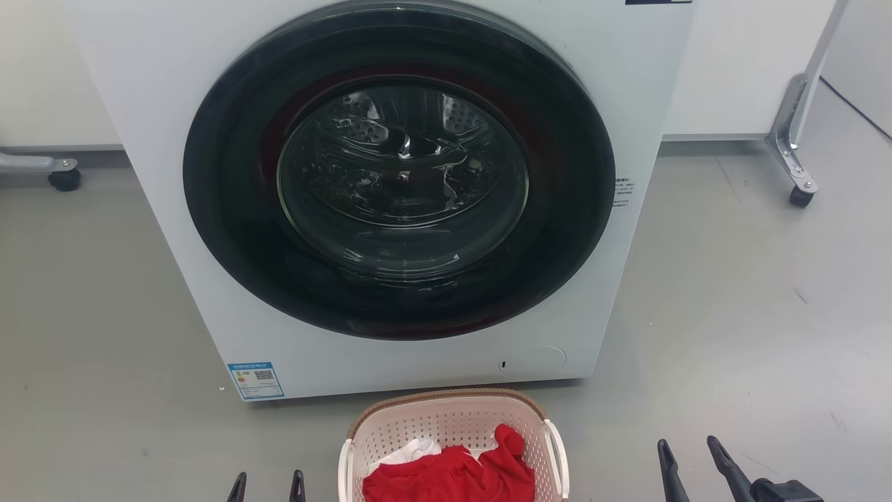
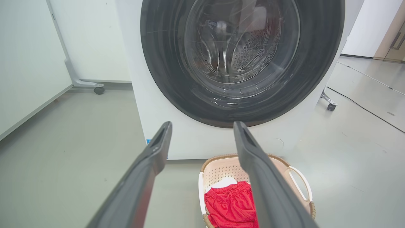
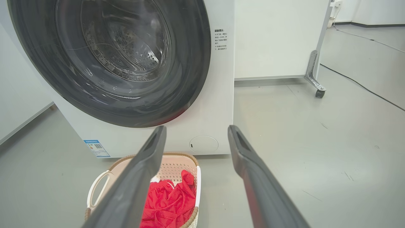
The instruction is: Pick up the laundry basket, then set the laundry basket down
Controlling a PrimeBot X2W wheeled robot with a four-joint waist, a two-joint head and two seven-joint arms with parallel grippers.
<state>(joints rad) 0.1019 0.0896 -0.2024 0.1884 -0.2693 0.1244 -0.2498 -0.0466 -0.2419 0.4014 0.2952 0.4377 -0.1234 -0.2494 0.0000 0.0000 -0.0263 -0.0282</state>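
While the laundry basket [image 1: 446, 422] is sitting before the washing machine [image 1: 401, 174], the left gripper [image 1: 269, 477] and right gripper [image 1: 687, 446] are flanking it, fingers [image 1: 669, 470] released.

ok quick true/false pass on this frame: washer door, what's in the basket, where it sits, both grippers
1. The door of the washing machine is shut. True.
2. The laundry basket is empty. False: a red garment and a white cloth lie in it.
3. The left gripper is clamped on a basket handle. False: it is open, apart from the basket and holds nothing.
4. The basket stands on the floor in front of the washing machine. True.
5. The right gripper is open. True.
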